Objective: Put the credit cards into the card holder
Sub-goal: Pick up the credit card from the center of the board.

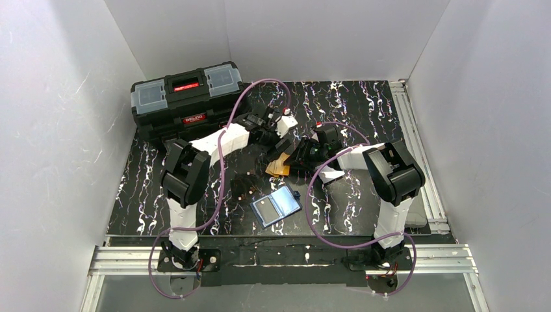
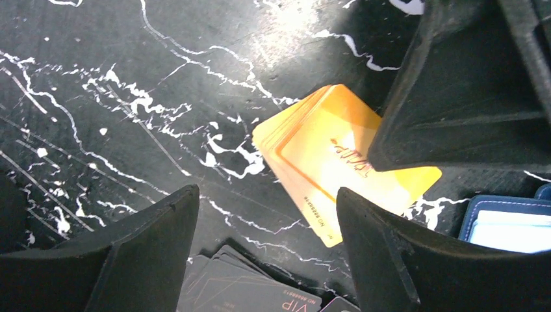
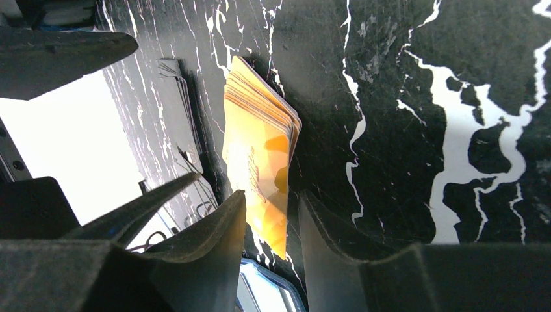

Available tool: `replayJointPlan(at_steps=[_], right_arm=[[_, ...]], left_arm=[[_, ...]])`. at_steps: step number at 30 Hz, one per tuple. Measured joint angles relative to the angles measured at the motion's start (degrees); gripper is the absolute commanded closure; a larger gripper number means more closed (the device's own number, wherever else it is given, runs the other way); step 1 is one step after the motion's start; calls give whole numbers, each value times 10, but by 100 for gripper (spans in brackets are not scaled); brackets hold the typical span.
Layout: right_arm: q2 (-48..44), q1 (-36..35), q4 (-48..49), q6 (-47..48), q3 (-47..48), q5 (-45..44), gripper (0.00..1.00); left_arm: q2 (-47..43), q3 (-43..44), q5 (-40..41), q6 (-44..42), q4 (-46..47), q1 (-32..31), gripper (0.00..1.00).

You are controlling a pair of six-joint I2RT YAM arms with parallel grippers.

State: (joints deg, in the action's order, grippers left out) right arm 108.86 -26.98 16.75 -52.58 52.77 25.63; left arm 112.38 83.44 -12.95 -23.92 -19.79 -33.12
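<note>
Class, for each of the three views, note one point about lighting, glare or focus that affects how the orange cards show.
Top external: even light and sharp, but the orange cards are small and partly covered. Left wrist: glare whitens the tabletop, while the stack is bright and its print is visible. Right wrist: a blown-out white patch at left, with the card edges crisp.

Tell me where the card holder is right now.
In the top view the card holder lies open at the middle of the table's near side, orange cards just beyond it, dark cards to its left.
</note>
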Motion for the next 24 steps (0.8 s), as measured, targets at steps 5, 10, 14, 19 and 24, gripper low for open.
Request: replayJointPlan(at_steps=[5, 10, 14, 19, 24], right_arm=[[0, 0, 1, 0, 0, 0, 56], [0, 0, 2, 0, -1, 0, 56], [0, 0, 2, 0, -1, 0, 56], [0, 0, 2, -1, -1, 0, 57], [0, 1, 8, -2, -5, 0, 59]], left_arm=[[-5, -8, 1, -3, 3, 9, 27], [-5, -43, 7, -15, 16, 4, 27], [-5, -50, 16, -21, 21, -2, 27], [-5, -50, 20, -24, 33, -9, 27], [-4, -50, 21, -25, 35, -15, 27]])
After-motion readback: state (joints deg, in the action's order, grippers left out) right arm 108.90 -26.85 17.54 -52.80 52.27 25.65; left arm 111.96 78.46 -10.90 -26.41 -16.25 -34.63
